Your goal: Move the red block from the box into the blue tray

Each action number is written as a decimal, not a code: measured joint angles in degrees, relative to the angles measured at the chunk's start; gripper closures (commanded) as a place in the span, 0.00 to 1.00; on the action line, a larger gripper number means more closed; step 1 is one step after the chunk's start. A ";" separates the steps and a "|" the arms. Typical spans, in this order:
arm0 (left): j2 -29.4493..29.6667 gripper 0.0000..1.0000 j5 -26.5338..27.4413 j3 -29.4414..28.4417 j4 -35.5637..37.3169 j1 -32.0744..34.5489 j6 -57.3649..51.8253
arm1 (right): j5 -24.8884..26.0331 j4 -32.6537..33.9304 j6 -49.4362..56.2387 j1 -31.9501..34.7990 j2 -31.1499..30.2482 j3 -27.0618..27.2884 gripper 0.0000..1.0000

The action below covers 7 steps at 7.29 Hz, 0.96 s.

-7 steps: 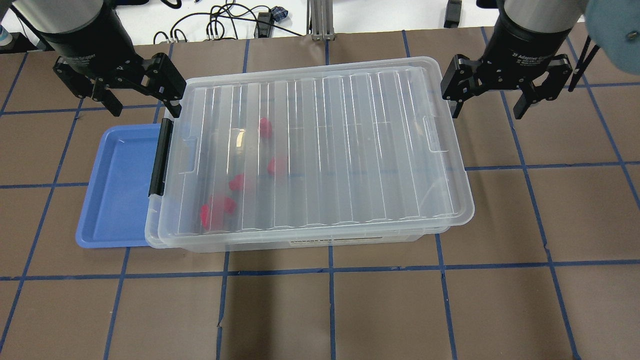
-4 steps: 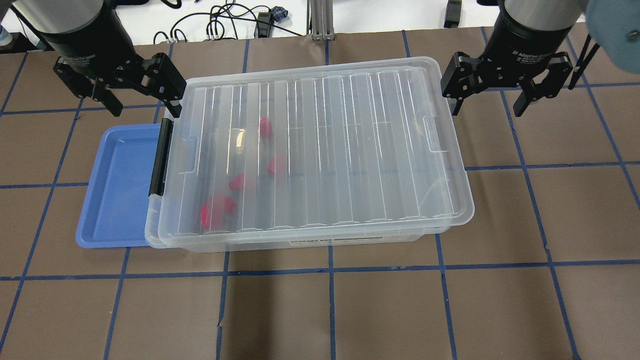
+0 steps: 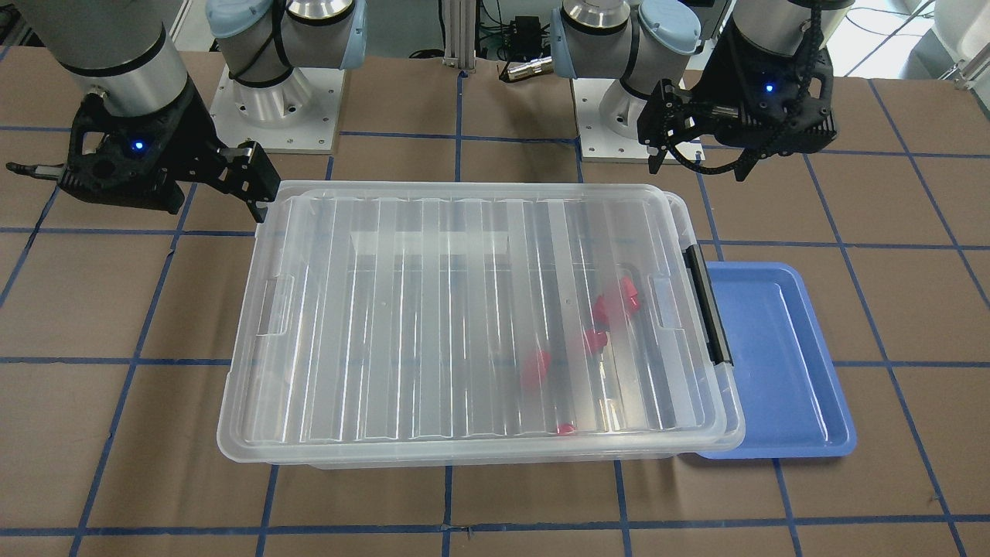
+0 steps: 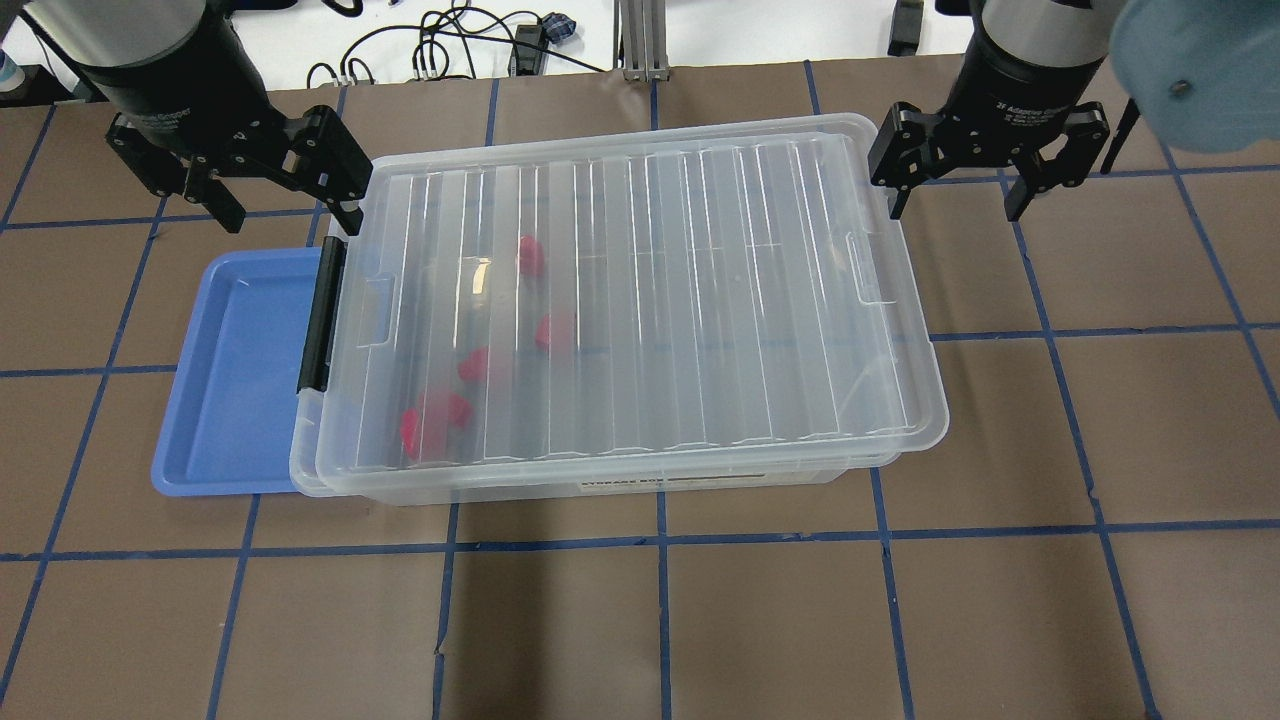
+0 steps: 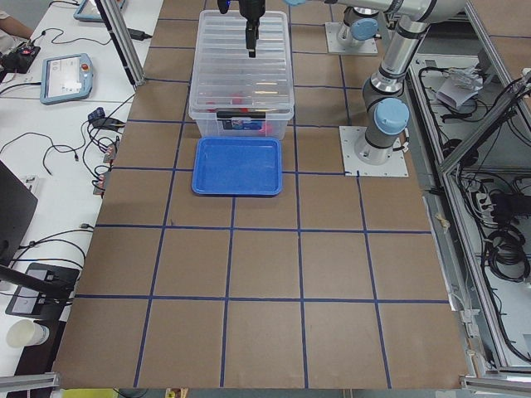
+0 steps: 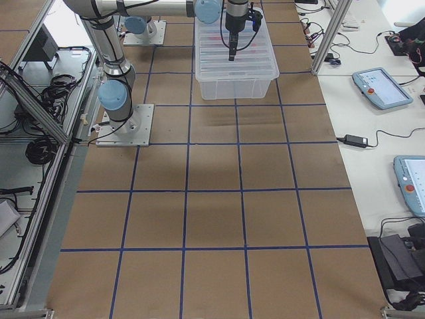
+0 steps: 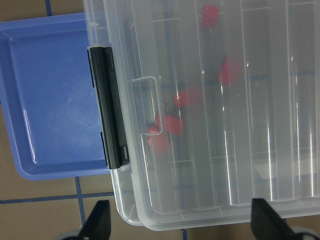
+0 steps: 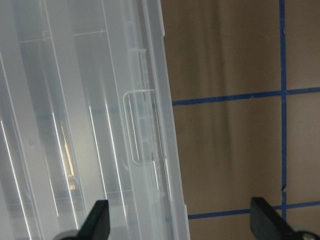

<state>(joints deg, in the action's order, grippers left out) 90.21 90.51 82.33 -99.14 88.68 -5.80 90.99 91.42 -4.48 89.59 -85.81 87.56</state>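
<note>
1. The bench is brown, gridded with blue tape.
2. The box lies near the bench's operator-side edge, midway along it, with its clear lid on.
3. The blue tray lies against the box's latch end, on the side facing the bench's left end.
4. The left gripper hangs above that latch end, fingers spread apart and holding nothing.
5. The right gripper hangs above the box's opposite end, fingers likewise apart.
6. The red block lies inside the box with others alike, in the half nearer the latch.
</note>
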 measured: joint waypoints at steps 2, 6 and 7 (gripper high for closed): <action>-0.04 0.00 0.02 0.07 0.00 0.01 0.00 | 0.15 2.71 0.42 -0.03 4.37 0.87 0.00; -0.12 0.00 -0.01 0.18 0.00 0.00 0.00 | 0.63 9.01 0.27 -0.51 11.36 1.19 0.00; -0.14 0.00 0.01 0.23 0.02 0.00 0.00 | 0.54 9.34 0.48 -0.65 11.98 1.19 0.00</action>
<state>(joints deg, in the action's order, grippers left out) 90.06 90.52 82.57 -99.12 88.68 -5.80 91.52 100.77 -4.00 88.94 -73.84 88.75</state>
